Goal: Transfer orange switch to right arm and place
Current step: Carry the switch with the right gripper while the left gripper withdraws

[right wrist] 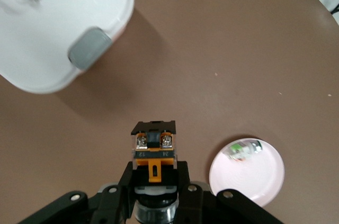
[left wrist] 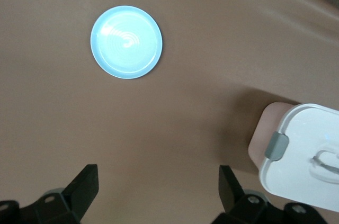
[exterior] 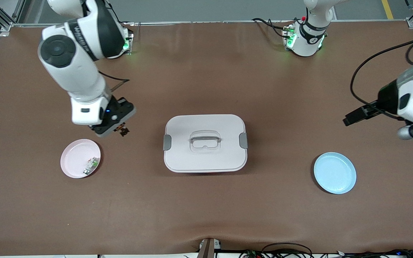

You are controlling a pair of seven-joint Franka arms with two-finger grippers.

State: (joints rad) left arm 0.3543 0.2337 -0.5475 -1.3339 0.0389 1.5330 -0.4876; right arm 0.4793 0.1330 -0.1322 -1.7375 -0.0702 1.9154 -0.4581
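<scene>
A brown, matte mat covers the bench (exterior: 206, 215), slightly rippled along its edge nearest the front camera, where loose cables trail; grey floor and metal framing show past the end where the arm bases stand.

At the middle of the bench sits a white box (exterior: 205, 143), rectangular with rounded corners, smooth plastic, with a grey latch on each short side and a clear handle sunk in its lid. A round pink plate (exterior: 74, 161), shallow and glossy, lies at about 9 o'clock from the box toward the right arm's end; a small white-and-green part (exterior: 91, 165) rests in it near the rim. A round pale blue plate (exterior: 335, 173) lies at roughly 4 o'clock from the box toward the left arm's end, nothing in it.

The right claw (right wrist: 154, 176) hangs over bare mat between the pink plate and the box, its fingers pressed onto the orange switch (right wrist: 153, 149), a blocky black part with an orange middle and two metal screws on top.

The left claw (left wrist: 158, 187) hovers over bare mat near the blue plate, fingers spread wide, holding nothing
</scene>
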